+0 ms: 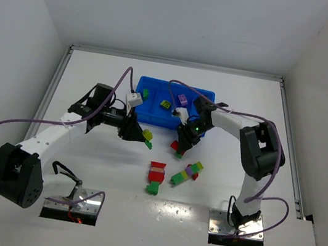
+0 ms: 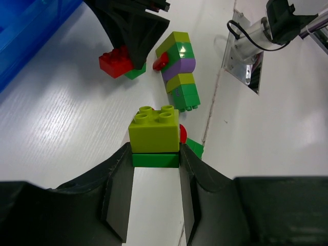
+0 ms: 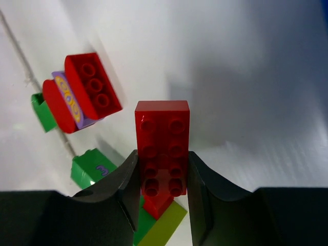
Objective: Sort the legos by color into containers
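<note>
The blue tray (image 1: 152, 116) stands at the back centre and holds a green (image 1: 145, 94), a yellow-green (image 1: 166, 104) and a purple lego (image 1: 182, 100) in separate compartments. My left gripper (image 1: 139, 133) is shut on a yellow-green-on-green stack (image 2: 154, 136) at its fingertips (image 2: 119, 169), just in front of the tray. My right gripper (image 1: 183, 140) is shut on a red brick (image 3: 162, 146); green and yellow-green pieces (image 3: 156, 228) show beneath it. In the left wrist view the right gripper (image 2: 134, 36) sits over that red brick (image 2: 114, 61).
Two stacks lie on the table in front: a red, purple and green one (image 1: 155, 176), also in the right wrist view (image 3: 82, 95), and a yellow-green, purple and green one (image 1: 186, 172), also in the left wrist view (image 2: 179, 69). A green brick marked 3 (image 3: 91, 168) is at the end of the second stack.
</note>
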`<action>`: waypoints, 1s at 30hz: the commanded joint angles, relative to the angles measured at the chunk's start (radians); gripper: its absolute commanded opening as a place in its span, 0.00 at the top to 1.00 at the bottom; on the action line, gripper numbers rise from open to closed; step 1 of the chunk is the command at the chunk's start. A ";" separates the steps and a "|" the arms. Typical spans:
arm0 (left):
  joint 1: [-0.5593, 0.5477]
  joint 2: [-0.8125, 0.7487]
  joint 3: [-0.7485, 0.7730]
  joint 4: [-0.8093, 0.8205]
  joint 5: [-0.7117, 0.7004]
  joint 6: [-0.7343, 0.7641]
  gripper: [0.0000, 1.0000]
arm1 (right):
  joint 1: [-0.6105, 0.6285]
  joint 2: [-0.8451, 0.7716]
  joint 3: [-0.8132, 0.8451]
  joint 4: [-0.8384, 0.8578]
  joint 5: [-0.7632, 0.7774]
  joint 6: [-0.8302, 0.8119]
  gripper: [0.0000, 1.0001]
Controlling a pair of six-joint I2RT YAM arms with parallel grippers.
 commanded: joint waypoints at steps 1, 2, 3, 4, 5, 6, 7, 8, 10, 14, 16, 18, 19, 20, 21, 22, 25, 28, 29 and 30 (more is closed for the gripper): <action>-0.007 -0.002 0.035 0.013 0.007 0.027 1.00 | 0.023 -0.106 -0.033 0.145 0.082 0.064 0.78; -0.007 -0.002 0.035 0.013 0.007 0.027 1.00 | 0.032 -0.106 -0.033 0.145 0.093 0.064 0.74; -0.007 -0.002 0.035 0.013 0.007 0.027 1.00 | 0.042 -0.118 -0.042 0.145 0.105 0.064 0.71; -0.007 -0.002 0.035 0.013 0.007 0.027 1.00 | 0.042 -0.118 -0.042 0.145 0.105 0.064 0.65; -0.007 -0.002 0.035 0.013 0.007 0.027 1.00 | 0.042 -0.129 -0.042 0.145 0.105 0.064 0.61; -0.007 -0.002 0.026 0.013 0.007 0.037 1.00 | 0.051 -0.129 -0.042 0.125 0.105 0.064 0.52; -0.007 -0.002 0.026 0.013 0.007 0.037 1.00 | 0.051 -0.141 -0.042 0.125 0.093 0.064 0.50; -0.007 -0.002 0.026 0.013 0.007 0.037 1.00 | 0.051 -0.150 -0.042 0.113 0.069 0.064 0.48; -0.007 -0.002 0.026 0.013 0.007 0.037 1.00 | 0.051 -0.173 -0.042 0.102 0.048 0.055 0.43; -0.007 -0.002 0.026 0.013 0.007 0.037 1.00 | 0.051 -0.208 -0.024 0.028 -0.027 0.014 0.33; -0.007 -0.002 0.026 0.013 0.019 0.037 1.00 | 0.042 -0.222 -0.011 -0.018 -0.091 -0.023 0.33; -0.007 -0.002 0.026 0.013 0.030 0.037 1.00 | 0.042 -0.245 -0.002 -0.027 -0.137 -0.035 0.33; -0.007 -0.002 0.026 0.013 0.030 0.037 1.00 | 0.033 -0.265 0.010 -0.027 -0.172 -0.046 0.33; -0.007 -0.002 0.026 0.013 0.040 0.037 1.00 | 0.032 -0.265 0.033 -0.044 -0.192 -0.046 0.33; -0.007 -0.002 0.026 0.013 0.054 0.037 1.00 | 0.032 -0.265 0.050 -0.056 -0.236 -0.058 0.33; -0.007 0.007 0.026 0.013 0.054 0.037 1.00 | 0.043 -0.265 0.067 -0.087 -0.258 -0.069 0.33; -0.027 0.017 0.026 0.013 0.076 0.037 1.00 | 0.063 -0.239 0.140 -0.151 -0.350 -0.082 0.33; -0.038 0.029 0.026 0.013 0.102 0.046 1.00 | 0.091 -0.190 0.212 -0.185 -0.412 -0.082 0.33; -0.049 0.043 0.026 0.013 0.102 0.046 1.00 | 0.115 -0.190 0.238 -0.196 -0.424 -0.082 0.33; -0.049 0.053 0.026 0.013 0.112 0.046 1.00 | 0.127 -0.181 0.248 -0.196 -0.424 -0.082 0.33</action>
